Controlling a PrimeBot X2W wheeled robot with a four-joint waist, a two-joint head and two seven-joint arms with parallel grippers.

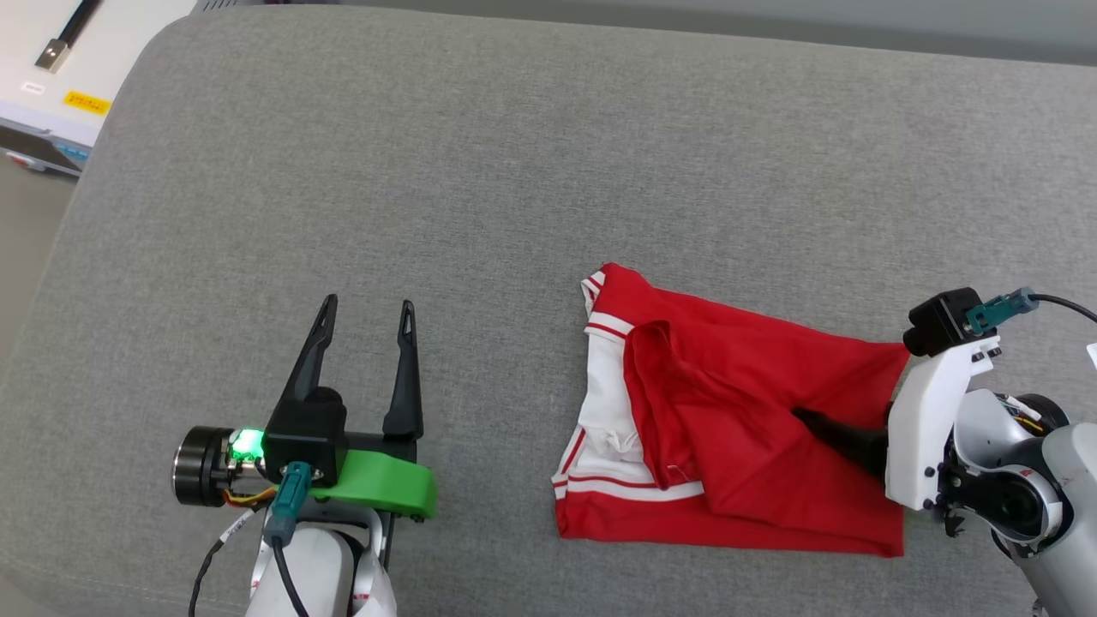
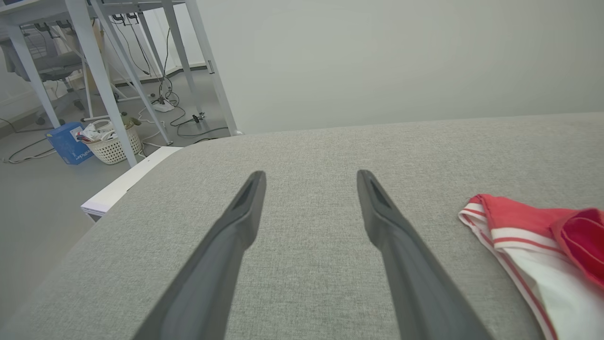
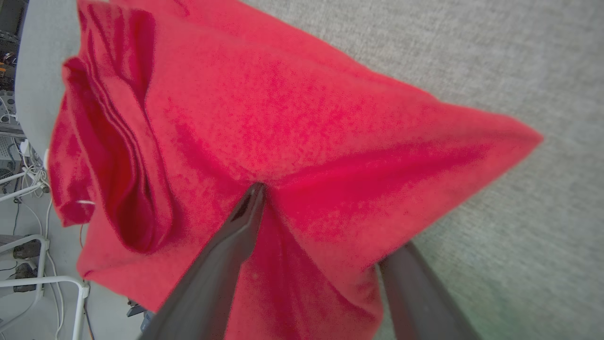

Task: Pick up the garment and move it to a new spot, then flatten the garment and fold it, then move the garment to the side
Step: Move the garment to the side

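Note:
The garment lies folded on the grey cushion at the right. It is red, with a white sleeve and red-and-white striped trim on its left side. My right gripper reaches in from the garment's right edge. One dark finger rests on top of the red cloth and the other finger runs beneath the edge, the jaws wide apart. My left gripper is open over bare cushion, well to the left of the garment. In its wrist view its fingers hold nothing, and the striped sleeve is at the right.
The grey cushion spans the head view, its rounded corner at the top left. Beyond that corner stands a white table. The left wrist view shows white desk legs, a basket and a blue box on the floor.

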